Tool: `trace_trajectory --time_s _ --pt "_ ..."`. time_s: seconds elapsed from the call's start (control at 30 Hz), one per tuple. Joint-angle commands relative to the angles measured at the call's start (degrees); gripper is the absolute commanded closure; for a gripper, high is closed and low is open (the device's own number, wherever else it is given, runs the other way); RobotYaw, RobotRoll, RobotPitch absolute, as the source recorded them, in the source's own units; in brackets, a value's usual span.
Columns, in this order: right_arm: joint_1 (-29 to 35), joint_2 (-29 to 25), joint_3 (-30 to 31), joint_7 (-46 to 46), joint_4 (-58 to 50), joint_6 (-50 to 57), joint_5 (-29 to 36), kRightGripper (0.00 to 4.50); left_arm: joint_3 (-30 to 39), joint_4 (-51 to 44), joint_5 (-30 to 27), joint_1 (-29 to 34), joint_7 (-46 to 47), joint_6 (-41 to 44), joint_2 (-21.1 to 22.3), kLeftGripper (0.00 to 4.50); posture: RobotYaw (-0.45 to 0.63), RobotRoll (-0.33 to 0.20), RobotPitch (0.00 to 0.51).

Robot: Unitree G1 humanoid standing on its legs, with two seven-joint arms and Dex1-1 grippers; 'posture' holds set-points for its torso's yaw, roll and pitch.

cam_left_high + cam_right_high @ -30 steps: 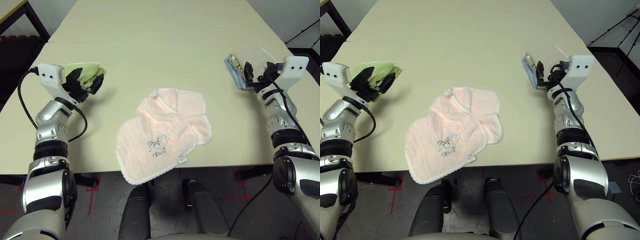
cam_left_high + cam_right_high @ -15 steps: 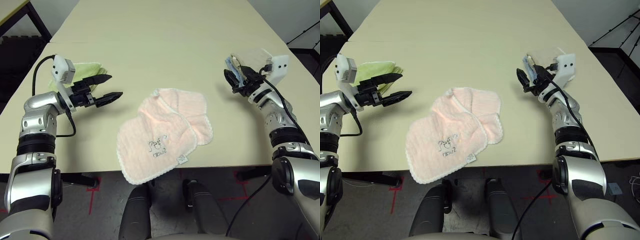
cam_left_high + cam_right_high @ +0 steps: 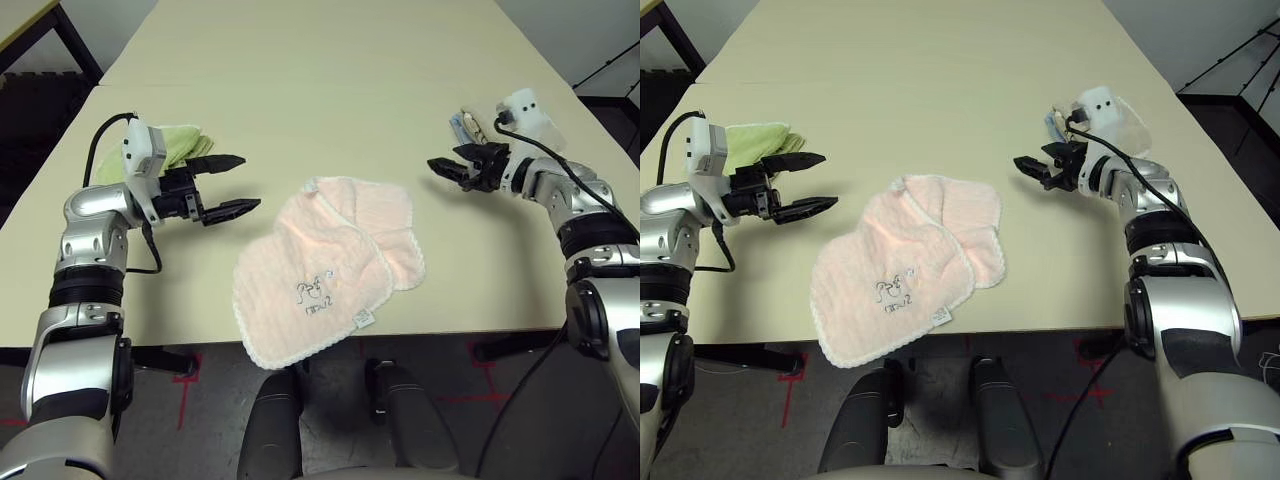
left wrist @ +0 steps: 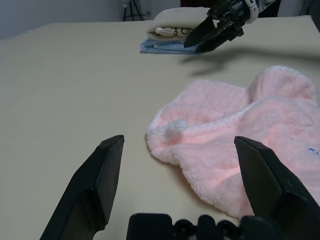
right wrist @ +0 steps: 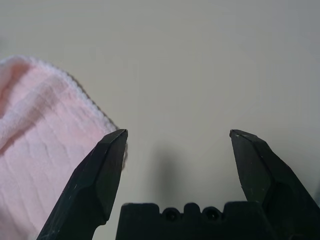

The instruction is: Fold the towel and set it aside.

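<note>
Head views first: the towel [image 3: 325,268] is lying rumpled and half doubled over itself near the front edge of the table [image 3: 320,80], print and tag facing up. A second ago both arms were parked out by the side stacks; now the left gripper [image 3: 236,183] has swung off the green towel [image 3: 178,146] and points across at the pink one, and the right gripper [image 3: 441,168] has turned away from the beige-and-blue stack [image 3: 478,126] to aim inward too. Both are spread wide with nothing in them, and neither touches the cloth.

Left wrist view: towel [image 4: 250,130] sits just ahead between the wide-apart fingers [image 4: 95,185], with the other gripper [image 4: 212,35] hovering beyond it in front of the stack [image 4: 172,35].

Right wrist view: the scalloped edge of the towel [image 5: 45,135] is right by one finger [image 5: 100,175].

So I'd say folding hasn't started; they're lining up to grab it from both sides.
</note>
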Motion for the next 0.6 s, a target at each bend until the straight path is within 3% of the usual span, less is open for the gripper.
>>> trace_trajectory --time_s 0.03,0.6 --pt "-0.6 0.9 1.6 0.7 2.5 -1.0 -2.2 0.05 -0.3 -2.3 -0.2 1.4 0.1 1.1 0.3 0.00 0.02 0.000 0.154" --pt "1.4 6.6 4.4 -1.7 2.5 -3.2 -7.1 0.05 -1.3 -3.4 0.0 1.3 0.0 3.1 -0.4 0.00 0.00 0.000 0.153"
